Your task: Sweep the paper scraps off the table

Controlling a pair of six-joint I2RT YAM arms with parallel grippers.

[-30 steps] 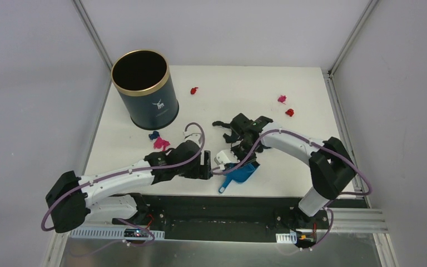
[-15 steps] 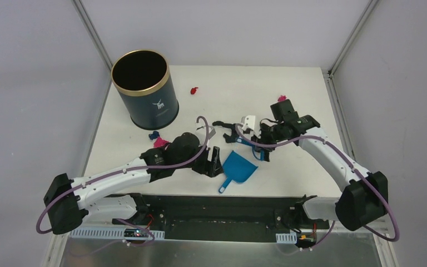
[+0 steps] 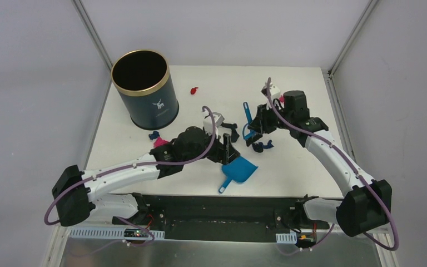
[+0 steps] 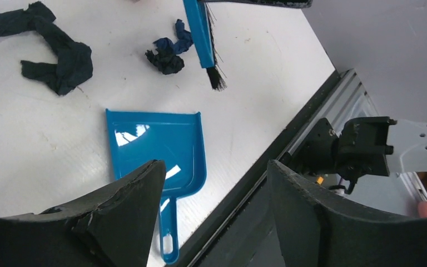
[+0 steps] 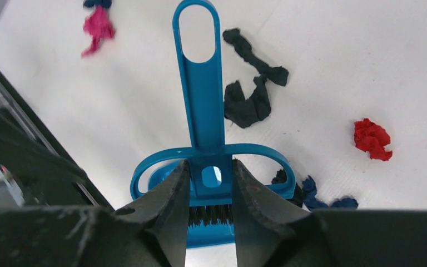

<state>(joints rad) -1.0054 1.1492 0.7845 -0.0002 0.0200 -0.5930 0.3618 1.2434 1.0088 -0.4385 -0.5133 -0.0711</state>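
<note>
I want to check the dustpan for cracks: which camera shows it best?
Left wrist: the dustpan lies close and nearly whole, pan and handle. Top external shows it small, by the left gripper. The right wrist view misses it.

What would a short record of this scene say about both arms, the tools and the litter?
Right end effector: shut on blue plastic hand brush with black bristles
Left end effector: open, empty, close to blue plastic dustpan lying flat
Crumpled paper scraps: red, pink, blue, black, scattered on white table
Dark navy gold-rimmed cylindrical bin: upright, far left corner
</note>
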